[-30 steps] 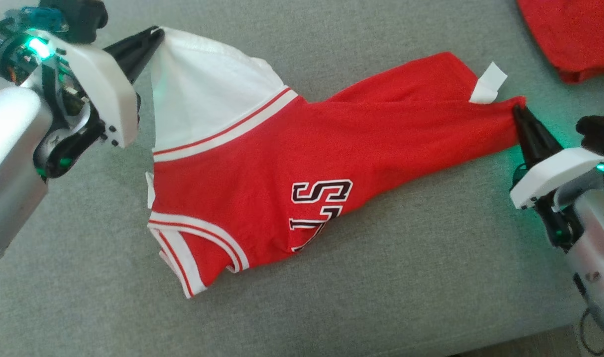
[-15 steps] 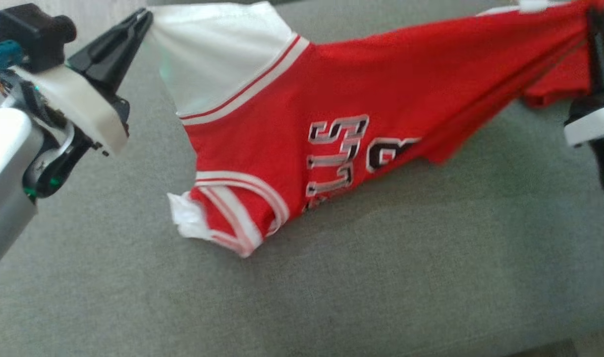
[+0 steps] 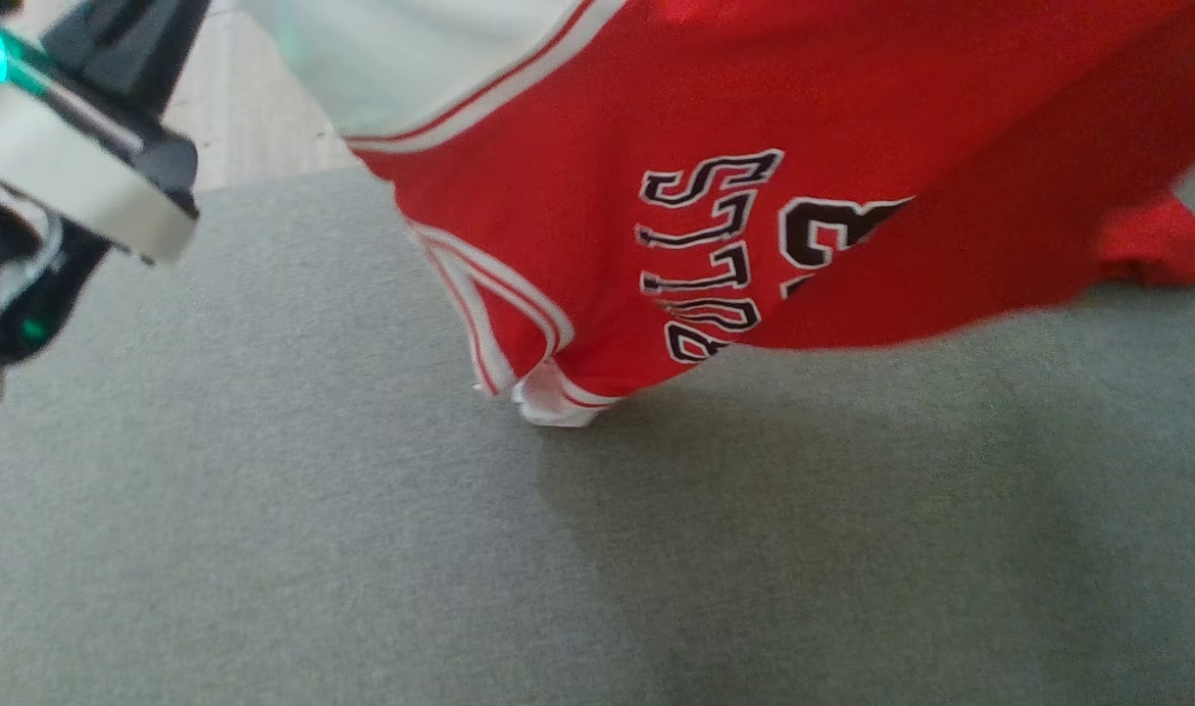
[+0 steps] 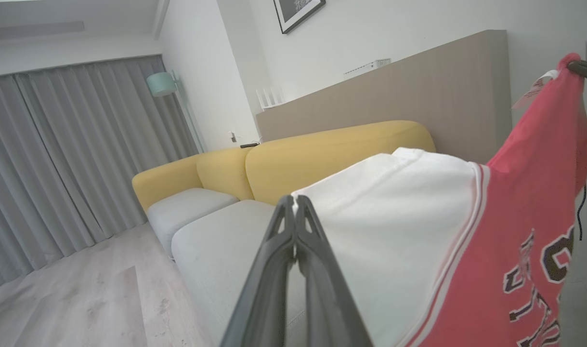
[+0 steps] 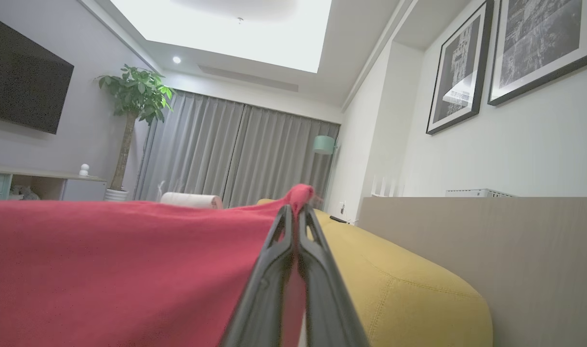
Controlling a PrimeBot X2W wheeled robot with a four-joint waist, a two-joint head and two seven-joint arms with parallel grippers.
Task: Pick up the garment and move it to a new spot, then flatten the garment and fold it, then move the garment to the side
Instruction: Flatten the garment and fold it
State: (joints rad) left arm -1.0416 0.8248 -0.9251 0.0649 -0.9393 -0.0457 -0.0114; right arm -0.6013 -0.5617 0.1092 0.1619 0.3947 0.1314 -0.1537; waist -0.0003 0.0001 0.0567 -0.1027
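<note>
Currently garment (image 3: 803,118) hangs limp: light, soft, sags freely; left gripper (image 4: 294,201) clenched on its white corner, right gripper (image 5: 295,210) on red corner; corner pinches likely best for spreading

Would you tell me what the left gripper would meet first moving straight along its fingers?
Beyond the garment it pinches, the left gripper would probably meet the yellow sofa backrest; depth is unclear.

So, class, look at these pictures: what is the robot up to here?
The robot holds a red jersey up between both arms. The left pincer is shut on its white end, the right pincer on a red corner. The jersey hangs stretched above the grey cushion, its lowest corner near it. Flattening and folding are not yet done.
</note>
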